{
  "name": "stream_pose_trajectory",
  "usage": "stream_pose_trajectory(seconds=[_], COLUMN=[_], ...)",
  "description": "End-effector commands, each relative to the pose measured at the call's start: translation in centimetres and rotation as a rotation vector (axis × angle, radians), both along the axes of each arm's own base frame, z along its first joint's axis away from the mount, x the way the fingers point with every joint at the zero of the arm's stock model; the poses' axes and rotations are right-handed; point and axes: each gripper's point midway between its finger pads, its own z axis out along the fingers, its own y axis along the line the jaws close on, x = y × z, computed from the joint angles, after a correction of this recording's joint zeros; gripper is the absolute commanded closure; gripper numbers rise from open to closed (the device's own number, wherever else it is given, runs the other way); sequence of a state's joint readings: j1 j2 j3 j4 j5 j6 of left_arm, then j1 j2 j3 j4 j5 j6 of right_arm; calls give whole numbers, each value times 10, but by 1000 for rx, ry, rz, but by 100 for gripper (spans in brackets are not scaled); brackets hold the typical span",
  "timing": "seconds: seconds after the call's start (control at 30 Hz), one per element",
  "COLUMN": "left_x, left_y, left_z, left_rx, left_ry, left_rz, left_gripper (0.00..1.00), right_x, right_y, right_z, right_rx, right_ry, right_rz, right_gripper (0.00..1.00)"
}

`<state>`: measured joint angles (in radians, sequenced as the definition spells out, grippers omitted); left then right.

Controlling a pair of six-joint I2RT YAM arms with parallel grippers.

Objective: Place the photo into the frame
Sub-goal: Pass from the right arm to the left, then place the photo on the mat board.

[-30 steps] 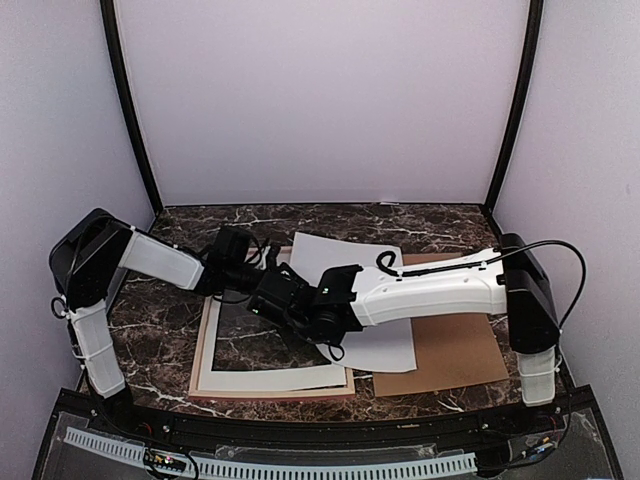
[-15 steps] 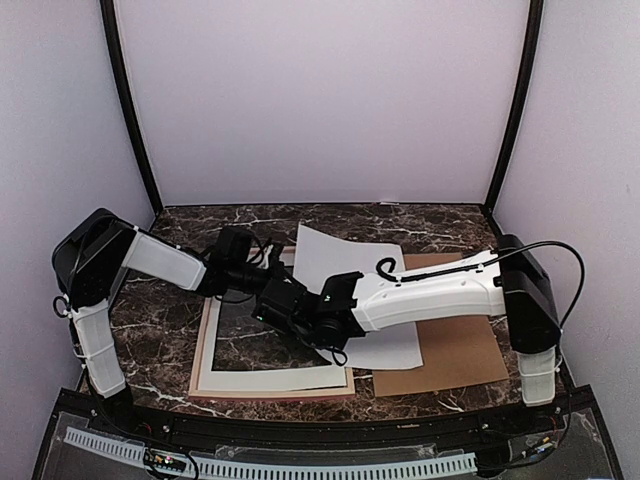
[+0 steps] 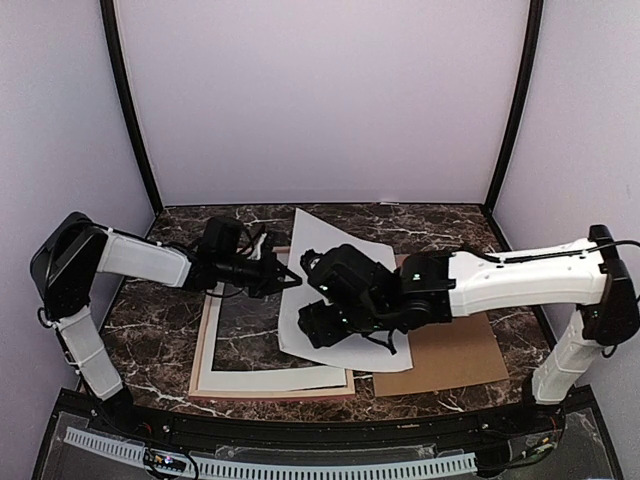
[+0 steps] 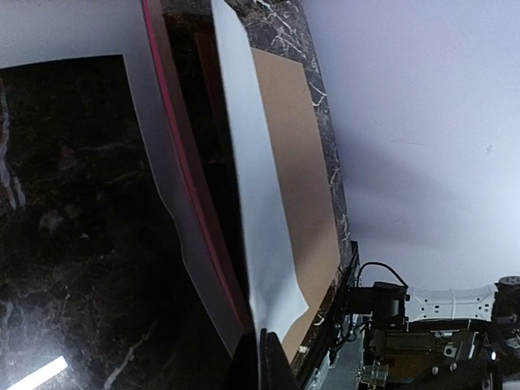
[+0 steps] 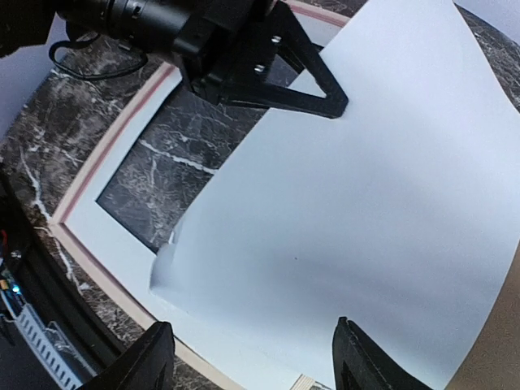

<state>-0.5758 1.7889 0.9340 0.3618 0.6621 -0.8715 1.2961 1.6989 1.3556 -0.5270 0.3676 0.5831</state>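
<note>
The photo (image 3: pixel 325 240) shows only its white back and lies slanted, partly over the frame (image 3: pixel 203 335) and the white mat board (image 3: pixel 270 378) lying in it. My left gripper (image 3: pixel 292 278) is shut on the photo's left edge, and the sheet (image 4: pixel 252 179) runs straight into the closed fingertips (image 4: pixel 260 337). In the right wrist view that gripper (image 5: pixel 325 101) pinches the sheet (image 5: pixel 366 187). My right gripper (image 5: pixel 252 349) hovers open above the photo's near corner with nothing between its fingers (image 5: pixel 150 357). The frame's red rail (image 4: pixel 175 162) sits under the lifted sheet.
A plain brown backing board (image 3: pixel 450 355) lies on the marble table (image 3: pixel 150 330) to the right, partly under the photo. The right arm's black wrist (image 3: pixel 350 295) hangs over the photo's middle. Black posts and purple walls enclose the table.
My left gripper has shut on the photo's left edge. My right gripper has opened, let go of the sheet and drawn back to the right. The photo has swung a little leftward.
</note>
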Motion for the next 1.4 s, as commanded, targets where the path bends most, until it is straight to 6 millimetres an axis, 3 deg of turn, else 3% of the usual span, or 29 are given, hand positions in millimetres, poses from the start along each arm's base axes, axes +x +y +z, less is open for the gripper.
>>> stream_pose_trajectory(seconds=[0.0, 0.2, 0.43, 0.63, 0.77, 0.97, 1.37], left_x=[-19, -41, -60, -67, -68, -66, -61], left_y=[12, 38, 97, 136, 151, 166, 174], left_z=[49, 66, 42, 23, 5, -15, -20], left_rx=[-73, -70, 113, 240, 293, 393, 329], left_ry=[-83, -83, -16, 13, 42, 63, 65], left_rz=[-64, -57, 16, 78, 90, 81, 230], left_gripper=[100, 100, 100, 100, 100, 100, 100], right_x=[5, 37, 55, 62, 67, 74, 86], right_y=[-23, -87, -125, -127, -124, -109, -85], right_z=[25, 24, 1, -24, -47, -65, -89], right_rx=[172, 194, 154, 110, 63, 60, 59], right_ry=[62, 56, 64, 92, 121, 151, 195], right_rz=[-16, -156, -237, -239, -230, -197, -158], right_gripper=[32, 31, 31, 31, 31, 30, 30])
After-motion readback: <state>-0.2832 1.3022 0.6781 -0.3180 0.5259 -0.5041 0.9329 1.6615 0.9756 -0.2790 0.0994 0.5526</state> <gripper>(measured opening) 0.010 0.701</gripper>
